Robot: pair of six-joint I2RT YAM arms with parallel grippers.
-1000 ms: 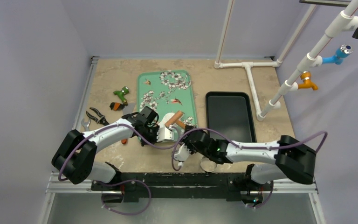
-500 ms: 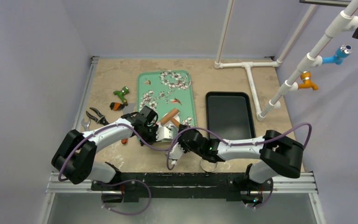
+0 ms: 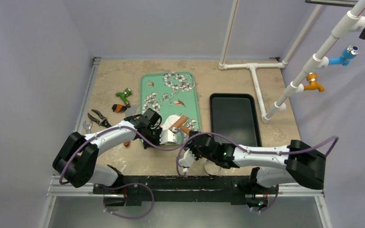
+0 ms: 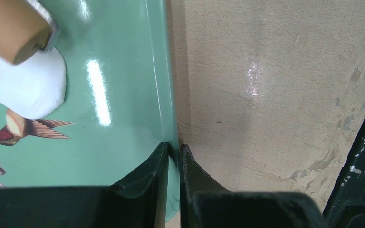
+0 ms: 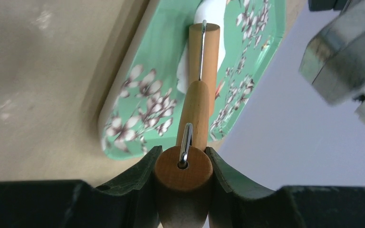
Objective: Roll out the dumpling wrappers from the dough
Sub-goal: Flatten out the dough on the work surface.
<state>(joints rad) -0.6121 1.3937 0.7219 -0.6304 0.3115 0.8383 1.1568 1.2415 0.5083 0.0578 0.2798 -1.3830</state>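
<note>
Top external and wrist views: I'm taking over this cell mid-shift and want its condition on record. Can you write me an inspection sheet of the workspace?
Surface: beige mottled table, scuffed beside the tray.
Job's things: flattened white dough on the green tray, rolling pin over it; black tray to the right.
Clutter: toy drill, pliers and wrench left of the green tray.
Grippers: left gripper shut on the green tray's rim; right gripper shut on the rolling pin's handle.
Cables: purple cables loop along both arms, off the dough.
Surroundings: white pipes at the far right; plain walls.
</note>
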